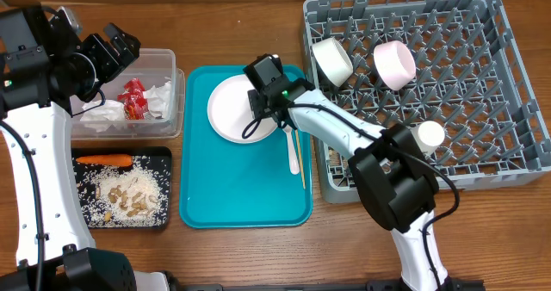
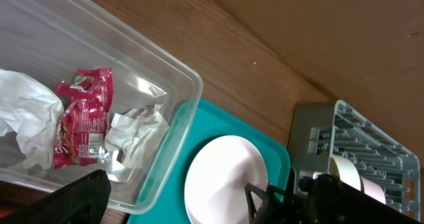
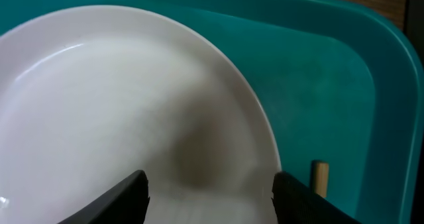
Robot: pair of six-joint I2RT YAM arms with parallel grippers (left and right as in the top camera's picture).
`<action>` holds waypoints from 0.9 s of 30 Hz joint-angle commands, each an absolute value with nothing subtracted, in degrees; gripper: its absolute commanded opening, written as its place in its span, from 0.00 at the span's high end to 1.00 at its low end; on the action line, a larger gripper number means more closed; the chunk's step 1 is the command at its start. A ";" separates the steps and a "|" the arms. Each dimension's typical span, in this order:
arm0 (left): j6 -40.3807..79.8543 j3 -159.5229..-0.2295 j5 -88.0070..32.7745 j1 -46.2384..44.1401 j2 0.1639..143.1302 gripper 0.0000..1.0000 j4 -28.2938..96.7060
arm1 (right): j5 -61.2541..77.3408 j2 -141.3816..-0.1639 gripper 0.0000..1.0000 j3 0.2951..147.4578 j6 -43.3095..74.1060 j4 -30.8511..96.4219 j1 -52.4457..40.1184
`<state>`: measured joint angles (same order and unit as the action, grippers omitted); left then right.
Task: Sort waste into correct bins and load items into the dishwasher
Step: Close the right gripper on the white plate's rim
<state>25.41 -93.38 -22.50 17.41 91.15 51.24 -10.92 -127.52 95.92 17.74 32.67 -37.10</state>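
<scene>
A white plate (image 1: 232,108) lies on the teal tray (image 1: 245,201). My right gripper (image 3: 211,197) is open just over its right part, plate surface showing between the fingers (image 3: 129,197). Beside the plate lie a white spoon (image 1: 293,151) and a wooden stick (image 1: 300,164). The clear tub (image 1: 172,110) holds a red wrapper (image 2: 83,118) and crumpled napkins (image 2: 136,134). The black tray (image 1: 164,157) holds a carrot (image 1: 103,160) and rice scraps (image 1: 129,192). My left gripper (image 1: 120,43) hangs wide open and empty above the tub's far end.
The grey dish rack (image 1: 516,93) stands at the right with a white bowl (image 1: 331,60), a pink bowl (image 1: 394,65) and a small white cup (image 1: 429,134) inside. My right arm (image 1: 344,132) stretches across the rack's left wall.
</scene>
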 commanded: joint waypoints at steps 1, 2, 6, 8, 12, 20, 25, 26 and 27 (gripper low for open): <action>25.93 -94.63 -23.40 17.61 89.95 0.00 51.20 | -11.79 -129.21 0.37 97.45 17.15 32.25 -36.60; 25.93 -94.61 -23.40 17.61 89.95 0.00 51.20 | -11.79 -129.38 0.37 97.45 17.12 32.25 -36.60; 25.93 -94.61 -23.40 17.61 89.95 0.00 51.20 | -11.77 -129.56 0.38 97.45 17.15 32.18 -36.60; 25.93 -94.63 -23.40 17.61 89.95 0.00 51.20 | -11.77 -129.56 0.38 97.45 17.15 32.21 -36.60; 25.93 -94.63 -23.40 17.61 89.95 0.00 51.20 | -11.77 -129.08 0.38 97.58 17.15 32.16 -36.62; 25.93 -94.61 -23.40 17.61 89.95 0.00 51.20 | -11.81 -122.80 0.37 97.60 17.12 31.44 -36.56; 25.93 -94.61 -23.38 17.61 89.97 0.00 51.22 | -12.45 -123.02 0.37 97.47 16.21 30.96 -36.40; 25.93 -94.63 -23.38 17.61 89.97 0.00 51.20 | -13.13 -123.39 0.37 97.47 16.05 31.00 -36.34; 25.93 -94.63 -23.40 17.61 89.97 0.00 51.20 | -14.28 -123.66 0.37 97.47 16.05 31.11 -36.25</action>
